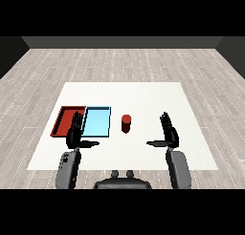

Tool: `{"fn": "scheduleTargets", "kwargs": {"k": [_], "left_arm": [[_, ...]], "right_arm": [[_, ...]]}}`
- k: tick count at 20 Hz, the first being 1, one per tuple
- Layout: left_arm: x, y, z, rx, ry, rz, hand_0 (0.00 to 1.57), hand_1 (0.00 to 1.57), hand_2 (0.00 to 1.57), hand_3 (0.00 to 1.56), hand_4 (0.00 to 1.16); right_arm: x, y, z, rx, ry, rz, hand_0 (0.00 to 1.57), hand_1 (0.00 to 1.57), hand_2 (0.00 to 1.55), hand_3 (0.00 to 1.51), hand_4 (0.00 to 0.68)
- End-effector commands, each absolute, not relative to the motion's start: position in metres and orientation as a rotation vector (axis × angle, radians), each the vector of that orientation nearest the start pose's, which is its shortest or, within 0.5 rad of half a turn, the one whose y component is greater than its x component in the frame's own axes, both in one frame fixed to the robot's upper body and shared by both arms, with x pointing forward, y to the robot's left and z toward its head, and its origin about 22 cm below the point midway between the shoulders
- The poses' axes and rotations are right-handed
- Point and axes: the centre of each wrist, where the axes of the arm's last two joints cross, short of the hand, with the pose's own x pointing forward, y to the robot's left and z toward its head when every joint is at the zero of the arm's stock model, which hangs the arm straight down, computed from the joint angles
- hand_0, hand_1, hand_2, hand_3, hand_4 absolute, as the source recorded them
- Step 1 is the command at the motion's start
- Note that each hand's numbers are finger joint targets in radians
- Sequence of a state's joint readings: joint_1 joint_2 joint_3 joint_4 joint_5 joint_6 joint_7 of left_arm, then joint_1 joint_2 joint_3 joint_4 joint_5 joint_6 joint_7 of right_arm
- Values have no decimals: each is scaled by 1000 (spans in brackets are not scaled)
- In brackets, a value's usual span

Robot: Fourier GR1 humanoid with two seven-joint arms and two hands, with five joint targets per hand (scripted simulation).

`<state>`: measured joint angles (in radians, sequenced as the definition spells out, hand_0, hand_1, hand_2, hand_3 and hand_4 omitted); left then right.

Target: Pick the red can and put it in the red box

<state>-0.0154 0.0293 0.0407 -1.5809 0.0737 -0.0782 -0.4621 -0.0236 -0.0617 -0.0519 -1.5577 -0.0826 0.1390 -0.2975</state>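
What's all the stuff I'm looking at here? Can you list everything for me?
Table: one, white, in the middle of a grey plank floor.
Red tray: one, red, on the table's left part, partly behind the left hand.
Light blue tray: one, light blue, right beside the red tray, on its right.
Red can: one, red, upright on the table, right of the light blue tray and apart from it, between the two hands.
Left hand: one, black on a grey forearm, fingers straight, holding nothing.
Right hand: one, black on a grey forearm, fingers straight, holding nothing.

Even, soft light on the white table [143, 93]; faint shadows, no glare.
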Motion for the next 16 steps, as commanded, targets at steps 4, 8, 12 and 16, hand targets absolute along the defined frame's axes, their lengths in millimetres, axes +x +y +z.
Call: {"fn": "scheduleTargets", "kwargs": {"k": [4, 8, 12, 16], "left_arm": [[231, 249, 4, -85, -2066, 37, 0, 0, 0, 0, 0], [248, 254, 0, -71, -2070, 36, 0, 0, 0, 0, 0], [246, 261, 11, -83, -2069, 42, 0, 0, 0, 0, 0], [222, 261, 13, -45, -2079, 52, 0, 0, 0, 0, 0]], "right_arm": [[267, -247, 16, 94, -1875, 50, 0, 0, 0, 0, 0], [292, -225, -3, 128, -1846, 47, 0, 0, 0, 0, 0], [279, -215, -6, 146, -1823, 17, 0, 0, 0, 0, 0], [292, -204, -21, 222, -1789, -28, 0, 0, 0, 0, 0]]}}
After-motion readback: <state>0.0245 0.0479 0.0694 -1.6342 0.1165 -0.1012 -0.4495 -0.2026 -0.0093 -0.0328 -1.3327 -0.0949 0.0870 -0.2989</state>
